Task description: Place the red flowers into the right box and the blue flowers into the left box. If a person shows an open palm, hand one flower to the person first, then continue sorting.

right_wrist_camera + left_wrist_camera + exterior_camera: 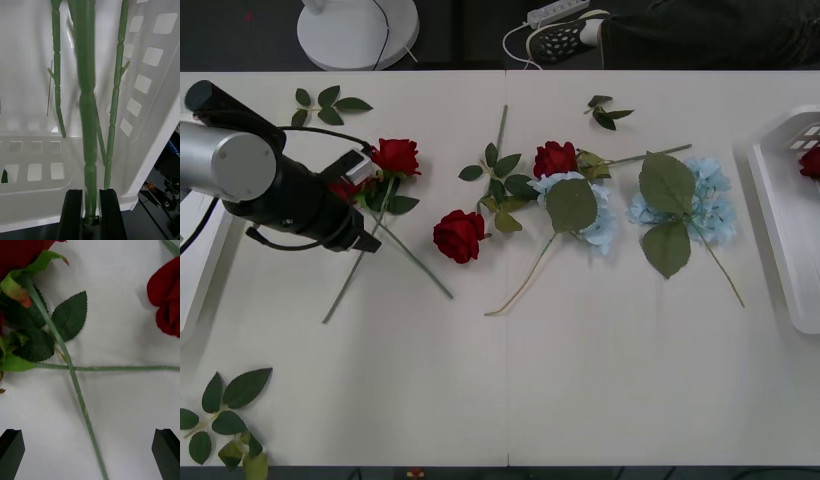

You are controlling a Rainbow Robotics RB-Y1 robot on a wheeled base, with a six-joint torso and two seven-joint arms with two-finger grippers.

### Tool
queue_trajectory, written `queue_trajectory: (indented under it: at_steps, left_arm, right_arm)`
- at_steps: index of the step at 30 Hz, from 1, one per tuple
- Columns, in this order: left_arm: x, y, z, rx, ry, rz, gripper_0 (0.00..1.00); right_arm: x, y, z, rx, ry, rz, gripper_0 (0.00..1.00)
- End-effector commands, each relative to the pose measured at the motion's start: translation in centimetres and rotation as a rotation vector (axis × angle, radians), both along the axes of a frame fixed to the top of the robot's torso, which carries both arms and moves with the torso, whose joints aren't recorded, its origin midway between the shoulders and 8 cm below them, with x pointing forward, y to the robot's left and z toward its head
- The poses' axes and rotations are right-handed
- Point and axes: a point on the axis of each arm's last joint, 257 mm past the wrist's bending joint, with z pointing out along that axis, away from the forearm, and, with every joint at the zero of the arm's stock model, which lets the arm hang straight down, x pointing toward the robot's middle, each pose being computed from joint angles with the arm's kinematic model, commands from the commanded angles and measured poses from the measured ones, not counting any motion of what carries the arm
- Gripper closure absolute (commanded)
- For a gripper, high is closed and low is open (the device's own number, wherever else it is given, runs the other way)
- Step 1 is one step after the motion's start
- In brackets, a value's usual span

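Observation:
Four red flowers (459, 236) lie loose on the white table, and another red bloom (810, 161) rests in the right box (780, 215) at the right edge. Two blue flowers (707, 205) with broad leaves lie right of centre. My left gripper (89, 453) hovers open above two crossed rose stems (71, 369), beside the leftmost rose (396, 156). My right gripper (90, 215) is shut on a green flower stem (87, 112) over the right box's ribbed floor (30, 75), where other stems (115, 93) lie. The left box (192, 275) peeks out behind the left arm.
Loose green leaf sprigs lie at the far left (325, 103), far middle (605, 112) and near left corner (225, 410). A fan base (358, 30), a power strip (558, 12) and a person's speckled shoe (565, 38) sit beyond the far table edge.

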Motion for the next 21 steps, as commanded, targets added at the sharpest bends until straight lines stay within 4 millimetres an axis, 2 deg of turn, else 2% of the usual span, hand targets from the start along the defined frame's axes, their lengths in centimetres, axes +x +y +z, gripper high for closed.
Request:
queue_trajectory:
  at_steps: [1,5,8,12,16,21]
  left_arm:
    - [2.5,-2.3,-0.2,-0.042,-0.027,0.041,0.00]
    - [3.5,-2.9,-1.5,-0.036,-0.032,0.051,0.00]
    - [3.5,-3.3,-2.4,-0.048,-0.020,0.060,0.00]
    - [3.8,-3.1,-3.1,-0.024,-0.029,0.059,0.00]
    - [3.8,-2.5,-3.9,0.034,-0.037,0.045,0.00]
    - [3.8,-2.2,-4.6,0.060,-0.041,0.046,0.00]
  right_arm:
    - [-0.1,-0.4,-0.3,-0.010,0.003,0.009,0.48]
    - [0.0,-0.4,0.0,-0.006,-0.005,0.006,0.34]
    - [0.2,-0.4,0.5,0.004,-0.021,0.000,0.27]
    - [0.2,0.4,2.3,0.057,-0.033,-0.027,0.20]
    - [0.5,3.5,4.9,0.156,-0.032,-0.043,0.16]
    - [2.0,9.3,7.7,0.262,-0.056,-0.090,0.13]
